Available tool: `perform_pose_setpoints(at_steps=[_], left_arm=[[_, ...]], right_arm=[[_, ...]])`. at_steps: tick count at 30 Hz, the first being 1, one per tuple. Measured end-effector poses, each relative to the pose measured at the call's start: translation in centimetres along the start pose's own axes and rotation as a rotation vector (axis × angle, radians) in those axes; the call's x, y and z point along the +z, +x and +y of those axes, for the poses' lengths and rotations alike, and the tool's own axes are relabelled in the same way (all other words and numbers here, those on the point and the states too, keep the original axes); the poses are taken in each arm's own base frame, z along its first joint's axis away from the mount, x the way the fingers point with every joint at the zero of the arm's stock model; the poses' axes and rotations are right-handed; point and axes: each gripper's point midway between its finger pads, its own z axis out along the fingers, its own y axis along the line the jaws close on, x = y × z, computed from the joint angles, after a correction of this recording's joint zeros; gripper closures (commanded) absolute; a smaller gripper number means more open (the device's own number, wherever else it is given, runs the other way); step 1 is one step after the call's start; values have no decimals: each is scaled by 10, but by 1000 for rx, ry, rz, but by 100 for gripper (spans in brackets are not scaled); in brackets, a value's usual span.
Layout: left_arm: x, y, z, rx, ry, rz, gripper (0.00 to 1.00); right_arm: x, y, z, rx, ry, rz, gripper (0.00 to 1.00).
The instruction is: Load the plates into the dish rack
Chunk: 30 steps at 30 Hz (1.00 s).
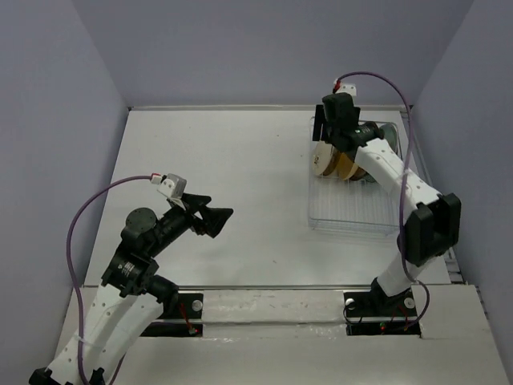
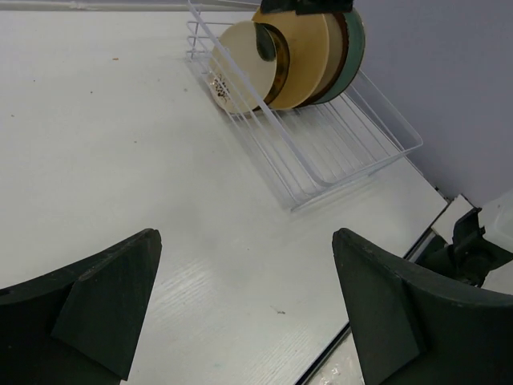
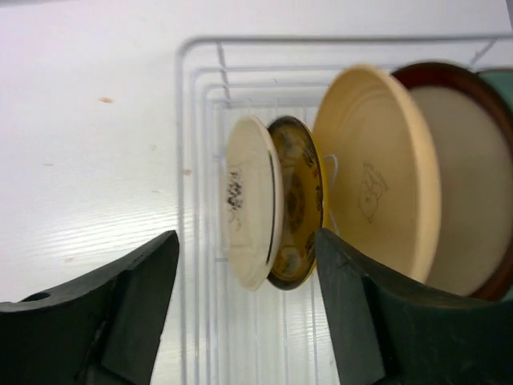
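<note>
1. Nearest, my left tool (image 1: pixel 216 215) hangs released and empty over the bare white tabletop (image 1: pixel 224 160), which shows a faint wood grain.
2. Farther out, my right tool (image 3: pixel 247 241) hovers over the dish rack (image 3: pixel 196 120), fingers spread and gripping nothing.
3. All five plates stand on edge in the rack's thin white wires: the small black-and-cream plate (image 3: pixel 250 212), the small amber patterned plate (image 3: pixel 296 200) touching its back, then the peach plate (image 3: pixel 377 172), the beige plate with a dark red rim (image 3: pixel 461 184), and a sliver of the teal plate (image 3: pixel 501 80).
4. I judge the loading done. My next move is drawing the right tool back toward the front, clear of the rims.
5. These discs look glazed, smooth and hard, so a nudge could tip the two small ones.
</note>
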Motion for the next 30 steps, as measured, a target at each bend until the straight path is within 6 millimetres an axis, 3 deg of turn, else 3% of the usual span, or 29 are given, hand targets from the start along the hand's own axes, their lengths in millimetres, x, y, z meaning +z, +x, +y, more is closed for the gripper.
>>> perform_pose_setpoints(at_steps=[2, 3, 5, 6, 9, 12, 14, 20, 25, 30], left_arm=[[2, 3, 1, -4, -1, 13, 1], [3, 4, 2, -5, -4, 18, 1], [4, 5, 4, -8, -11, 24, 1], [5, 5, 6, -10, -17, 26, 1], [5, 4, 12, -13, -41, 21, 1], [6, 1, 21, -16, -81, 10, 1], [6, 0, 28, -19, -115, 2, 1], [9, -4, 32, -31, -138, -18, 1], [9, -16, 27, -31, -122, -56, 1], [-2, -31, 21, -13, -113, -125, 1]], right_arm=[[-32, -25, -1, 48, -80, -68, 3], [-60, -42, -1, 82, -159, -121, 0], [-97, -58, -6, 131, -247, -200, 0], [-129, -66, -9, 167, -331, -260, 0], [-196, -71, -17, 246, -529, -409, 0], [-235, -52, -16, 294, -704, -493, 0], [-243, -29, -11, 314, -788, -484, 0], [-239, 76, 25, 325, -1069, -279, 0], [-245, 125, 33, 384, -1219, -227, 0], [-254, 142, 37, 411, -1311, -188, 0]])
